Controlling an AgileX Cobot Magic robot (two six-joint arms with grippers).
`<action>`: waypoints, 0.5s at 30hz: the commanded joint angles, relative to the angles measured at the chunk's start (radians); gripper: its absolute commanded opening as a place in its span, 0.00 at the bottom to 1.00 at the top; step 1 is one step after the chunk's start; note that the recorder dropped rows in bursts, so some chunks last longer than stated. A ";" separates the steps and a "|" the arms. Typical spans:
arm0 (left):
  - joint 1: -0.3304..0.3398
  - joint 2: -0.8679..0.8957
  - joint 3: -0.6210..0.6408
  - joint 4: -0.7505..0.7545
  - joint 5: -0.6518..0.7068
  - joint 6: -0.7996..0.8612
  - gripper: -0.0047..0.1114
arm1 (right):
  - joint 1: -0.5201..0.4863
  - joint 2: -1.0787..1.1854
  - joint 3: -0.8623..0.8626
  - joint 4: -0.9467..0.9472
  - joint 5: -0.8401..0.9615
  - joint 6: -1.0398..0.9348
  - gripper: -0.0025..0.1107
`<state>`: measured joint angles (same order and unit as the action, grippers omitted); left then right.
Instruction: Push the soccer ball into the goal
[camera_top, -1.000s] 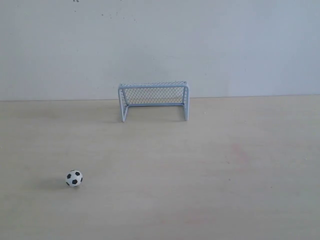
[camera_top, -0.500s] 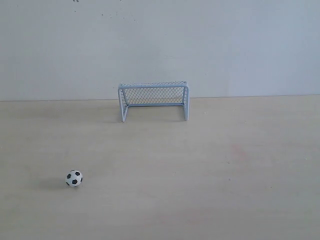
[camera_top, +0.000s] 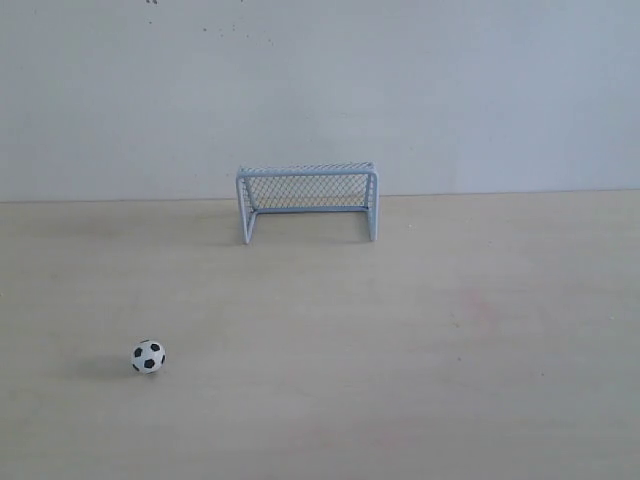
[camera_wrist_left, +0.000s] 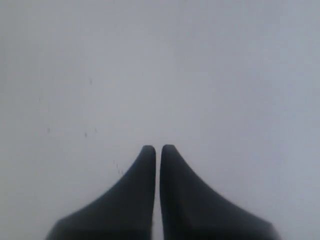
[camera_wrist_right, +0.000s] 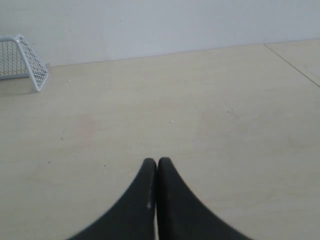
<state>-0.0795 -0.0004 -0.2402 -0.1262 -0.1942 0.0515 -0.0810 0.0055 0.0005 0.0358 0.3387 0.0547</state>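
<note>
Twice checking back, finding ball (camera_top: 148, 356) unmoved lower left, well apart from goal (camera_top: 308, 174); moving left gripper (camera_wrist_left: 158, 148), right gripper (camera_wrist_right: 157, 161) narrow, empty; still awaiting push.

Pale wood table (camera_top: 420, 400), wide and flat, running back to where the wall (camera_top: 450, 90) begins. The goal (camera_top: 308, 200) stands upright at that far edge, about mid-width, open mouth facing forward, both posts planted on the wood. The ball (camera_top: 148, 356) sits near the front left, well apart from the goal, with a soft shadow on its left side. There's a faint reddish smudge (camera_top: 478, 305) on the wood, right of centre. The right wrist view picks up a thin seam (camera_wrist_right: 292, 62) crossing the tabletop, well away from the goal.
</note>
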 joint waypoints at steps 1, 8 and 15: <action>0.000 0.000 -0.017 -0.045 -0.233 -0.051 0.08 | -0.006 -0.005 -0.001 -0.002 -0.005 -0.004 0.02; 0.000 0.000 -0.074 -0.024 -0.152 -0.367 0.08 | -0.006 -0.005 -0.001 -0.002 -0.005 -0.004 0.02; -0.008 0.283 -0.367 0.211 0.404 -0.317 0.08 | -0.006 -0.005 -0.001 -0.002 -0.005 -0.004 0.02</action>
<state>-0.0795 0.1563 -0.4948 0.0216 0.0183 -0.3149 -0.0810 0.0055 0.0005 0.0358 0.3387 0.0547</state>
